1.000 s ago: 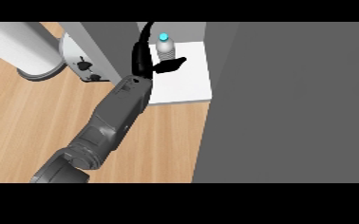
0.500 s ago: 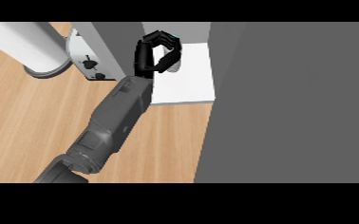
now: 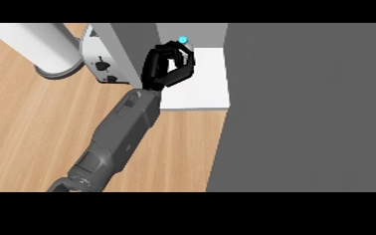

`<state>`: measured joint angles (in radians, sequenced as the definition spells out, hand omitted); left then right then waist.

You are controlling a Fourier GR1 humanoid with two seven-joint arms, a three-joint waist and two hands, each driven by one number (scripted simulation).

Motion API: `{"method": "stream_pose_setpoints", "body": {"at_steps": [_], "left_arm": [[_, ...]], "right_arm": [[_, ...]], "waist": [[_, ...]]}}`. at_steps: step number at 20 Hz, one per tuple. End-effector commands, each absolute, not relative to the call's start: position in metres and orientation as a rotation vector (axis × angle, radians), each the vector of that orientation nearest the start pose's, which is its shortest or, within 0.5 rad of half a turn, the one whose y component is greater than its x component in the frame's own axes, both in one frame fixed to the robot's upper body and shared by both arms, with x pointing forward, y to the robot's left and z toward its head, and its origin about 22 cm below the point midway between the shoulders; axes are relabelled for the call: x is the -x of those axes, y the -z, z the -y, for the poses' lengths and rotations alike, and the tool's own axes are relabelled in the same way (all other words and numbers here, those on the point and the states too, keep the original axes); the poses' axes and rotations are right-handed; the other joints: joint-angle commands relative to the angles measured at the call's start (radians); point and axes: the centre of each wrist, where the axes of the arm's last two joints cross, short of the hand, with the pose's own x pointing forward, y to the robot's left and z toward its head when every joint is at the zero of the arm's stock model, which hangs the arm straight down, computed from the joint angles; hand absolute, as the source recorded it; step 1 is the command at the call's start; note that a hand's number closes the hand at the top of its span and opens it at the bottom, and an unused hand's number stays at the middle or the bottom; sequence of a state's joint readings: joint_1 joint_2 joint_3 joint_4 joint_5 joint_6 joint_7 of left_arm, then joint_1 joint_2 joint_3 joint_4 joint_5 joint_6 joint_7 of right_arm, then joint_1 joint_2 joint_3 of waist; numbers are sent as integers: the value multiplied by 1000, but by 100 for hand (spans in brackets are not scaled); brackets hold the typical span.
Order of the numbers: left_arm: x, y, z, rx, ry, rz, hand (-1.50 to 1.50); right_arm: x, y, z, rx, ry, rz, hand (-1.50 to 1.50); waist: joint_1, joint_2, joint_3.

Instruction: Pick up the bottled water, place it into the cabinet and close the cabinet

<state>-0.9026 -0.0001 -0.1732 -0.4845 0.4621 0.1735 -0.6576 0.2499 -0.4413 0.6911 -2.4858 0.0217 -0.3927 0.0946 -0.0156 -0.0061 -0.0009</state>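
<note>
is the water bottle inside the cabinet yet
Yes. The bottle's blue cap shows at the back of the white cabinet shelf, behind the curled left hand.

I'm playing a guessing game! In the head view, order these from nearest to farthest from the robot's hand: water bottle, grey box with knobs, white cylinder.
1. water bottle, right by the fingertips of the hand.
2. grey box with knobs, to the hand's left.
3. white cylinder, far left.

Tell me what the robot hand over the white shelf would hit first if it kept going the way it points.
Probably the bottled water: its blue cap shows just past the fingertips of the left robot hand, which points up the view into the cabinet. Depth is hard to judge, so it may already touch the bottle.
</note>
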Motion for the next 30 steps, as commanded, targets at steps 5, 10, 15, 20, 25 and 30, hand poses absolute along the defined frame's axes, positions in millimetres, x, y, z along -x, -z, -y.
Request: {"method": "stream_pose_setpoints", "body": {"at_steps": [5, 10, 15, 20, 25, 30], "left_arm": [[-354, 3, -102, 432, -89, 1836, 150], [-312, 0, -121, 465, -112, 1842, 150], [-254, 1, -135, 451, -164, 1836, 150], [-211, -13, -161, 479, -149, 1833, 150], [-178, -16, -195, 427, -165, 1849, 150], [-140, -19, -229, 399, -189, 1872, 150]], "right_arm": [[-78, -170, 183, -282, -238, 1977, -150], [-88, -170, 183, -247, -284, 1988, -150], [-79, -176, 181, -299, -356, 1940, 150], [-82, -167, 168, -466, -509, 1857, 150], [-75, -175, 159, -601, -600, 1830, 150], [-72, -184, 152, -594, -593, 1844, 150]], "waist": [[37, -17, 1], [53, -10, 0], [44, -10, 0], [47, -4, 0], [44, -2, -1], [41, -5, -2]]}}
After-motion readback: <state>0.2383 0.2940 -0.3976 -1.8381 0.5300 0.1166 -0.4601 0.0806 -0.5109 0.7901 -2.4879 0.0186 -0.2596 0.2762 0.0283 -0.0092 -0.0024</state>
